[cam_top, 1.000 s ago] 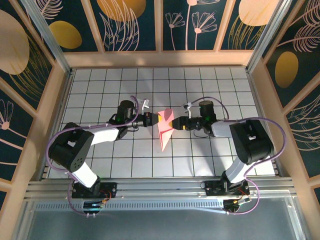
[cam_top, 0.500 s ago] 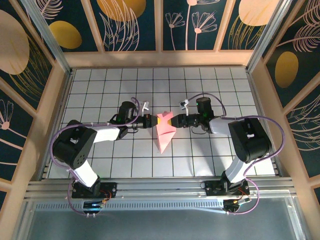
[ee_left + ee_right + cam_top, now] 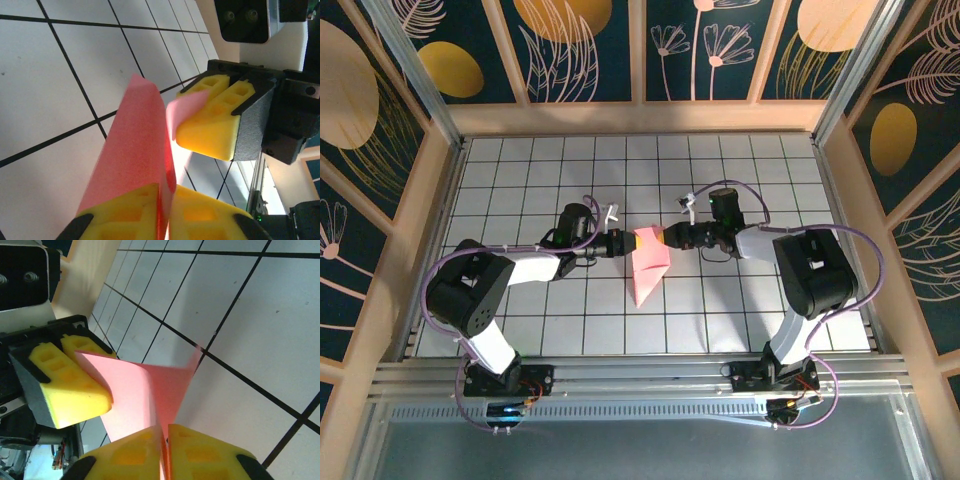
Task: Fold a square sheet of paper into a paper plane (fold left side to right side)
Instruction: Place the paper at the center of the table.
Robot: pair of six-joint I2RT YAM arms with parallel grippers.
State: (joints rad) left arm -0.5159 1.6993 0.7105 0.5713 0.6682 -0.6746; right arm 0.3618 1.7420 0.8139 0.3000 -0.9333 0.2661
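1. Now: the square sheet of paper, part-folded, is held up above the middle of the table, long axis far-to-near, tip toward the near edge.
2. Left jaws clamp its far-left corner and right jaws its far-right, so both are equally near.

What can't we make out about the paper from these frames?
- Left wrist: pink paper near the lens is blurred; the left fingers and the bottom edge cut off its lower part.
- Right wrist: right fingers hide the paper's near end.
- Top view: paper too small to count layers or creases.
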